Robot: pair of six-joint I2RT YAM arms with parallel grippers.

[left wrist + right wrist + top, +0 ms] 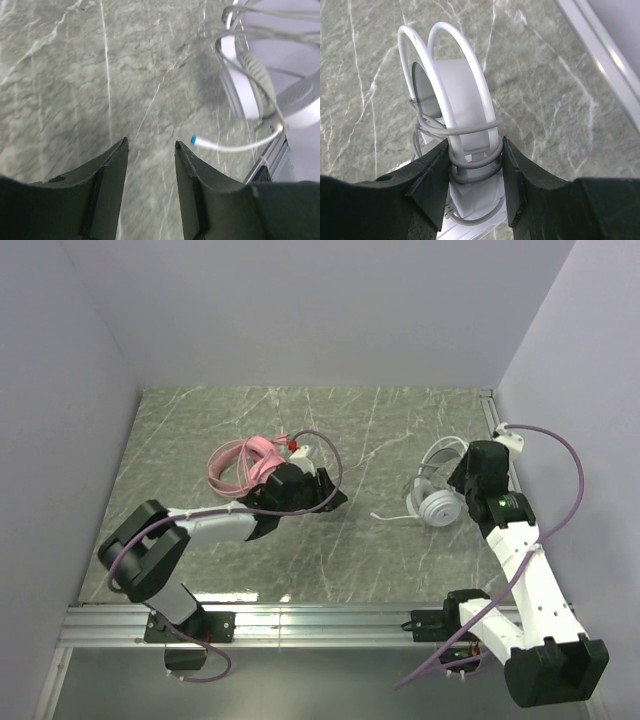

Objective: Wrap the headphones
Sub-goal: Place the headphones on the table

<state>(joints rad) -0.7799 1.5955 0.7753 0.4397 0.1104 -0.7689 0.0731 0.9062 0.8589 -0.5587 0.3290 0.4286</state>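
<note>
Left claw (328,495) sits mid-frame in the top view, next to the pink headphones (240,464), which lie just to its upper left on the table (380,555). Right claw (462,476) is at the right of the frame, at the white headphones (437,498). The two headsets are well apart.

Left wrist view: left claw (151,145) at bottom centre, jaws apart, nothing between them but bare table (75,75). White headphones (247,85) are at upper right with loose cable (240,146) looping round them; a blue-tipped plug (194,140) lies just right of the right fingertip.

Right wrist view: right claw (475,142) at bottom centre, jaws either side of the white headphones (460,90). The band stands upright between them, and cable coils (475,162) wound around it touch both inner faces. Cannot tell whether it is really clamped. A metal rail (600,45) runs along the upper right.
</note>
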